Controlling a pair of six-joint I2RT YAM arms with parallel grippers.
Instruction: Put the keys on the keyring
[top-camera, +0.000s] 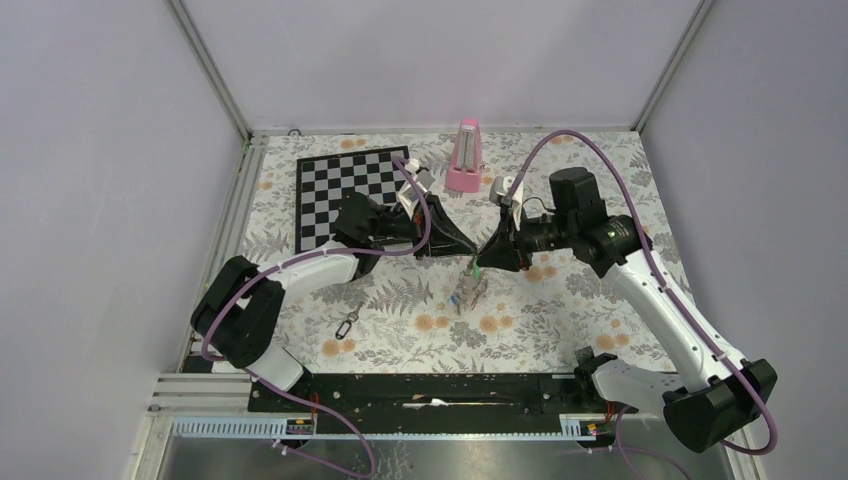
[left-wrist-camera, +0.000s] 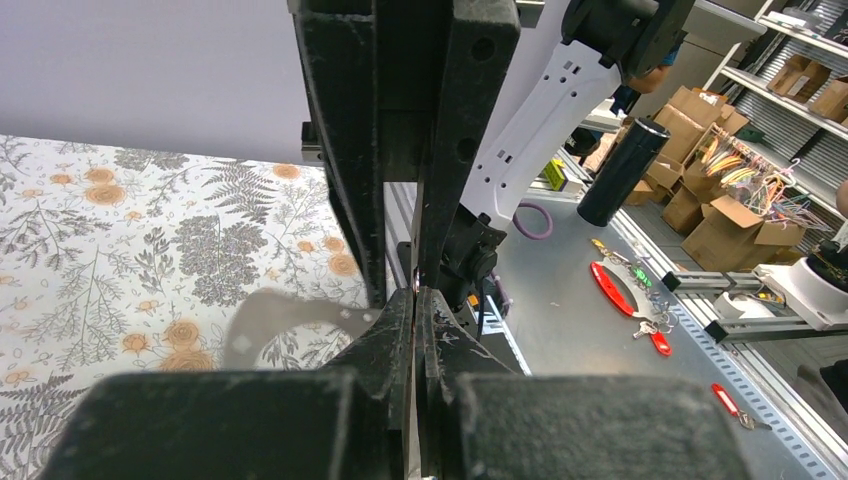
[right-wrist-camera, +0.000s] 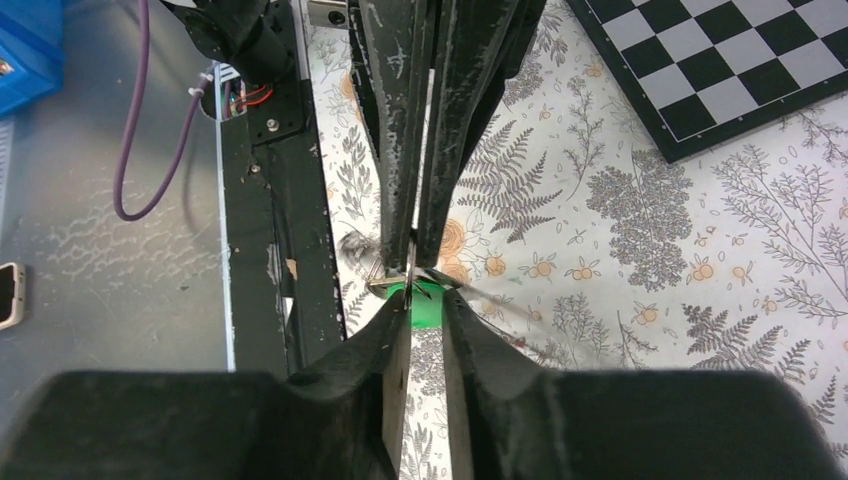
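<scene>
My left gripper (top-camera: 462, 250) and right gripper (top-camera: 490, 258) meet tip to tip above the middle of the flowered table. The left gripper (left-wrist-camera: 415, 293) is shut on a thin wire that seems to be the keyring (right-wrist-camera: 411, 262). The right gripper (right-wrist-camera: 422, 300) is slightly open at a key with a green tag (right-wrist-camera: 426, 308), which also shows in the top view (top-camera: 478, 268). Small metal parts sit at the tag's top. A bunch of other keys (top-camera: 465, 293) hangs or lies just below the grippers. The rest of the wire loop is hard to make out.
A chessboard (top-camera: 350, 195) lies at the back left and a pink metronome (top-camera: 466, 157) stands at the back centre. A small metal clip (top-camera: 347, 322) lies on the cloth at front left. A black rail (top-camera: 430, 390) runs along the near edge.
</scene>
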